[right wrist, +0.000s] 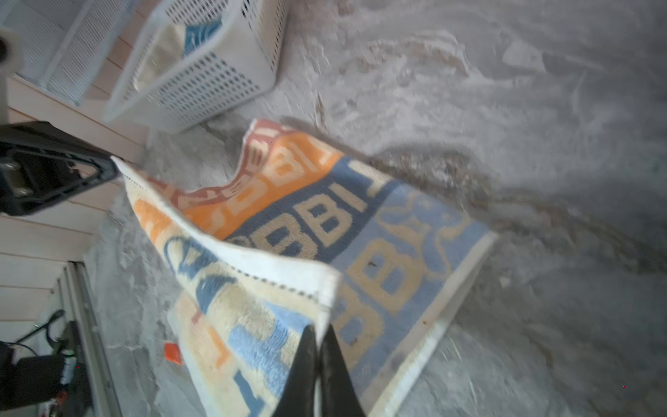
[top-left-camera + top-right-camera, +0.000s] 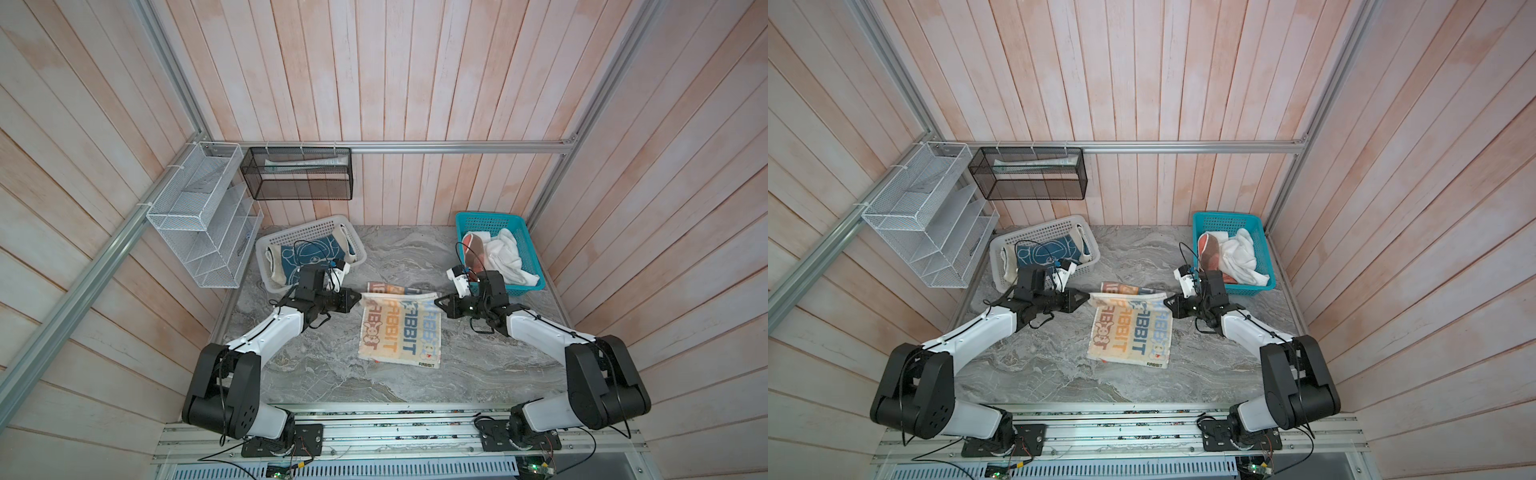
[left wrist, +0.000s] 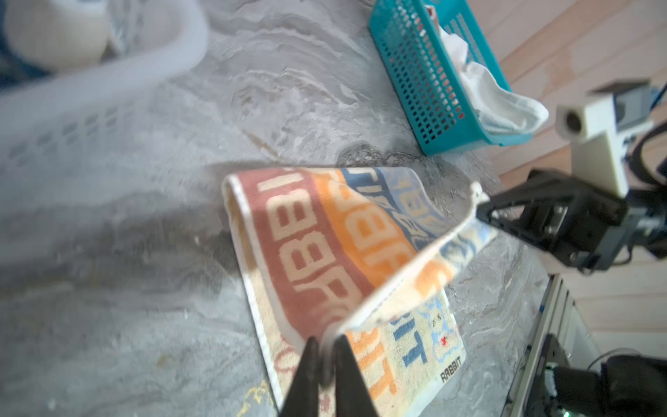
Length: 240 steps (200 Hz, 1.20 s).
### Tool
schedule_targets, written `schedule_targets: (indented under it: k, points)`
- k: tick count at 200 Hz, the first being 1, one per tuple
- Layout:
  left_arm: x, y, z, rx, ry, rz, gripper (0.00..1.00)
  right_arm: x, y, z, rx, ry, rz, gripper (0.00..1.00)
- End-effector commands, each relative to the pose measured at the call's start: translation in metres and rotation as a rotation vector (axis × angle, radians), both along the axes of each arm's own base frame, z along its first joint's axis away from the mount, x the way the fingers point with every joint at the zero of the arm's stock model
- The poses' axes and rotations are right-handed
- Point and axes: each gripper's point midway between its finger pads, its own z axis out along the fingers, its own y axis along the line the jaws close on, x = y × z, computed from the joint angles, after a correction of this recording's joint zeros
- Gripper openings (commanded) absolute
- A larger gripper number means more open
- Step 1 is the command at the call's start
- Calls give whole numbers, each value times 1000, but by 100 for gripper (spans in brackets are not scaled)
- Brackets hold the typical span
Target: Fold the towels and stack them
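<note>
Corners of the lettered towel [image 2: 399,332] are pinched, one by the left gripper [image 2: 358,298] and one by the right gripper [image 2: 439,300], each with its jaws nearly closed on the cloth. The held edge hangs raised between them, above the rest lying flat mid-table [image 2: 332,374]. Beyond the left arm, a blue towel [image 2: 307,255] lies in the white basket [image 2: 291,232]; far right, a white towel [image 2: 505,253] and a salmon-brown towel [image 2: 473,249] lie bunched in the teal basket [image 2: 490,218]
</note>
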Motion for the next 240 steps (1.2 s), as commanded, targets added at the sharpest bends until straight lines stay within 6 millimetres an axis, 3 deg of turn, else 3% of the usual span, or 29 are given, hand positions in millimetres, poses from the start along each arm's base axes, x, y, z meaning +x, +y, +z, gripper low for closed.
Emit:
schedule_targets:
  k: [1, 18, 42, 68, 94, 130, 146, 179, 200, 225, 240]
  points:
    - [-12, 25, -21, 1, 35, 138, 35, -23, -18, -24, -17, 119, -90, 26]
    - [-34, 31, -33, -2, 74, 158, 40, -37, -20, -17, -24, 128, -103, 35]
    - [-49, 41, -37, -9, 97, 224, 41, -46, -30, -3, -34, 117, -156, 38]
    - [-52, 33, -34, -117, 174, 265, 37, -47, -38, -2, -25, 136, -233, 40]
    - [-50, 14, -35, -193, 284, 284, 35, -37, -38, -9, -21, 191, -282, 40]
    - [-40, -20, -33, -240, 360, 244, 37, -11, -16, -17, -29, 229, -221, 40]
    - [-29, -31, -36, -217, 359, 225, 37, 3, -6, -24, -53, 228, -195, 36]
    - [0, -66, -44, -72, 336, 135, 36, 37, 25, -29, -59, 236, -108, 27]
    - [12, -92, -57, 44, 321, 84, 35, 55, 46, -37, -98, 258, -56, 16]
    - [17, -124, -71, 229, 253, 18, 33, 52, 73, -51, -60, 277, -38, 0]
    - [14, -138, -80, 287, 239, -11, 31, 49, 82, -66, -27, 316, -32, 0]
